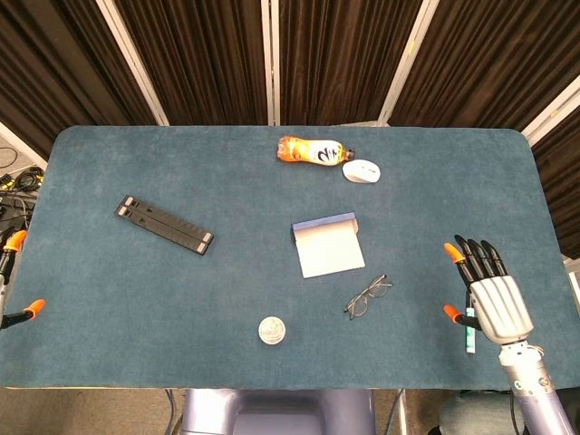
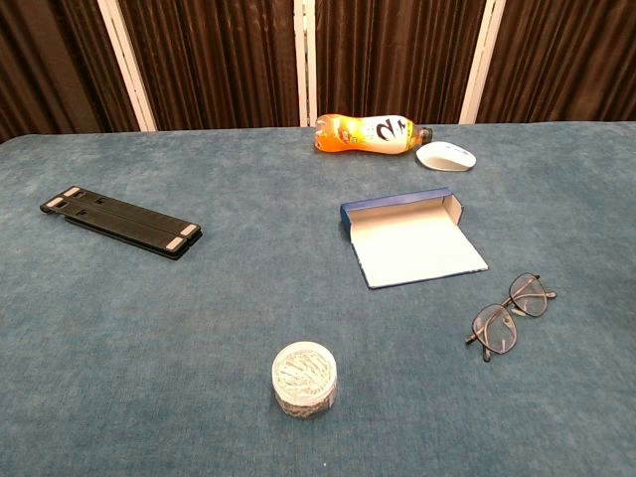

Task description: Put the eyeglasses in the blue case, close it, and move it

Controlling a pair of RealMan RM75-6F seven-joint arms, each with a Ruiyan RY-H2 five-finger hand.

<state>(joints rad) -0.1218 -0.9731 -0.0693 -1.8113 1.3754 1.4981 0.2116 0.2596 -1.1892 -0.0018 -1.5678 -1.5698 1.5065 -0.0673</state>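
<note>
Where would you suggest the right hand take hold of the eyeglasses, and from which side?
Probably at the bridge between the lenses of the eyeglasses, pinched from above: they lie flat and folded on the table, lenses side by side, nearest the open right hand.

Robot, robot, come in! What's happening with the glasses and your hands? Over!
Right hand open, off to the right of the glasses. Left hand at table edge, can't tell. Glasses on table, case open beside them. Nothing between.

I see a matt, felt-like cloth on the table (image 2: 149, 328). The eyeglasses (image 2: 511, 316) look thin metal; the bottle (image 2: 366, 133) is glossy plastic.
</note>
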